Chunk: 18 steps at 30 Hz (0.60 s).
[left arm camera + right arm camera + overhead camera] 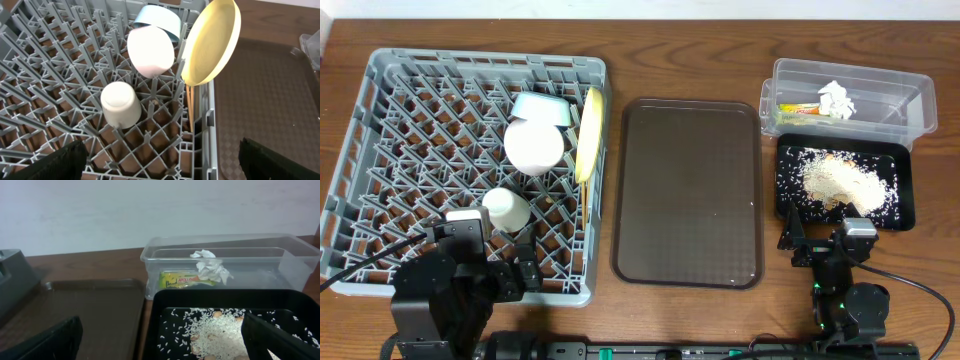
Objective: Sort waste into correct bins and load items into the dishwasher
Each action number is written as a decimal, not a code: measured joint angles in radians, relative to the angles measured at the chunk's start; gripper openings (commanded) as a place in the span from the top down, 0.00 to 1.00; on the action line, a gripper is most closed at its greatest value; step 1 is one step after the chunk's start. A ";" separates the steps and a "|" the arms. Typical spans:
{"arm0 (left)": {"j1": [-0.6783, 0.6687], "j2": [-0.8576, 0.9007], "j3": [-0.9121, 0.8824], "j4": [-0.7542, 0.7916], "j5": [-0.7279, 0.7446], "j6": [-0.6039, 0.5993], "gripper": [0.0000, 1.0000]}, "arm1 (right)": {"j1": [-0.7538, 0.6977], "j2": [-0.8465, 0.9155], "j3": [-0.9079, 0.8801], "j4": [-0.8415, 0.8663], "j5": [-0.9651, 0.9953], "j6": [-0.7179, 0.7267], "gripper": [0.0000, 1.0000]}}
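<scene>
The grey dish rack point(380, 130) holds the yellow plate point(588, 132) on edge, the white bowl point(534, 146), the light blue bowl point(542, 106) and the whitish cup point(506, 210). Chopsticks point(190, 107) stand below the plate point(212, 42). The clear tub point(910, 105) holds the white tissue point(837, 98) and the green-yellow wrapper point(798, 110). The black tray point(785, 185) holds rice and crumbs point(840, 180). My left gripper point(160, 162) is open and empty over the rack's front right corner. My right gripper point(162, 340) is open and empty at the black tray's point(165, 305) near edge.
The dark brown serving tray point(688, 190) lies between the rack and the bins. The tub point(225, 250) stands behind the black tray. The table's front edge is just behind both arms.
</scene>
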 measured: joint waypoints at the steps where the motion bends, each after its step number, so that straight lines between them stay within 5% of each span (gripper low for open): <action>1: 0.000 0.000 0.000 0.000 0.000 0.000 0.02 | 0.000 0.000 0.000 0.000 -0.001 -0.002 0.01; 18: 0.000 0.000 0.000 0.000 0.000 0.000 0.02 | 0.000 0.000 0.000 0.000 -0.003 -0.011 0.01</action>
